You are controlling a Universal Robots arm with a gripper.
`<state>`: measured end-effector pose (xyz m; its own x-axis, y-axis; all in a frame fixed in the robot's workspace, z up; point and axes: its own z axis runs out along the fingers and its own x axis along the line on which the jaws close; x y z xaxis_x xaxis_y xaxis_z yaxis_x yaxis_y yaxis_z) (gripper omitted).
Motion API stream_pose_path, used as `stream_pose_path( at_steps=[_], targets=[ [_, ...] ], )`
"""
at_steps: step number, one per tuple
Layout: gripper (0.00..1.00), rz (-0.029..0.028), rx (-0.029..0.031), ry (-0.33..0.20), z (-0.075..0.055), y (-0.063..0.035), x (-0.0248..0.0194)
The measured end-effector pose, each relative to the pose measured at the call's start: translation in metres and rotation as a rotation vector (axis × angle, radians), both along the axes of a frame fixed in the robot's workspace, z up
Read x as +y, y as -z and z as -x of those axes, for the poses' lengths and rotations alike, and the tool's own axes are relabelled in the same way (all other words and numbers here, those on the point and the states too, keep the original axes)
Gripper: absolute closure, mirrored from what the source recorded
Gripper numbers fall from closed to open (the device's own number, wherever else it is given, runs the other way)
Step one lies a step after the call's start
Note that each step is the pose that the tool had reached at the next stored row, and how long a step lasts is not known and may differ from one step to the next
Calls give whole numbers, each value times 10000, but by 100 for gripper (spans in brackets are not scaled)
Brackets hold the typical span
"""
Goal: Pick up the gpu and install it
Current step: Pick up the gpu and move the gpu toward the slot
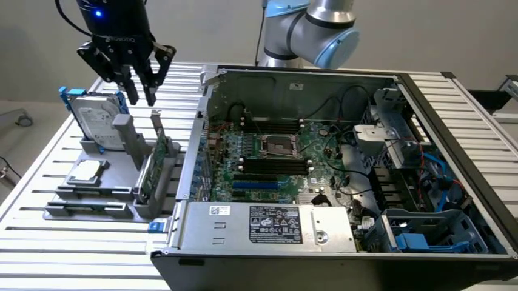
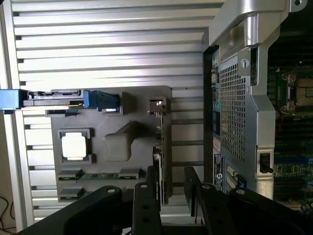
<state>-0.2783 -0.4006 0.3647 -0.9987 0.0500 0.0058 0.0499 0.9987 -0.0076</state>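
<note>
One gpu stands on edge in the gray holder on the table, just beside the open PC case. Its long axis runs parallel w/ the case wall, green face toward the case. End effector hovers above it, fingers partly open, gripping nothing, no contact.

A slatted aluminium table carries two things directly on its ribs: a grey moulded holder toward the exterior view's left, and an open desktop computer case just beside it toward the right, covering most of the surface. In the wrist view a narrow strip of bare slats shows between holder and case; both sit flat.
</note>
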Motion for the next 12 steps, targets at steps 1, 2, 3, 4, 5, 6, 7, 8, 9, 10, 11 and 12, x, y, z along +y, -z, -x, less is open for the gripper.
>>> stream_pose_path(
  at_steps=[1, 2, 3, 4, 5, 6, 7, 8, 9, 10, 11, 12],
  targets=[
    [64, 5, 2, -1, 14, 14, -2],
    [64, 6, 3, -4, 24, 27, -6],
    [64, 7, 4, -9, 30, 38, -12],
    [64, 7, 11, -17, 32, 48, -21],
    [64, 6, 20, -26, 34, 57, -29],
    [64, 6, 32, -43, 35, 67, -40],
    [64, 6, 46, -62, 35, 76, -51],
    [64, 6, 58, -82, 35, 86, -61],
    [64, 6, 71, -104, 36, 96, -71],
    [64, 6, 78, -127, 36, 109, -79],
    [64, 7, 83, -151, 37, 125, -85],
    [64, 7, 86, -176, 39, 143, -90]
  ],
)
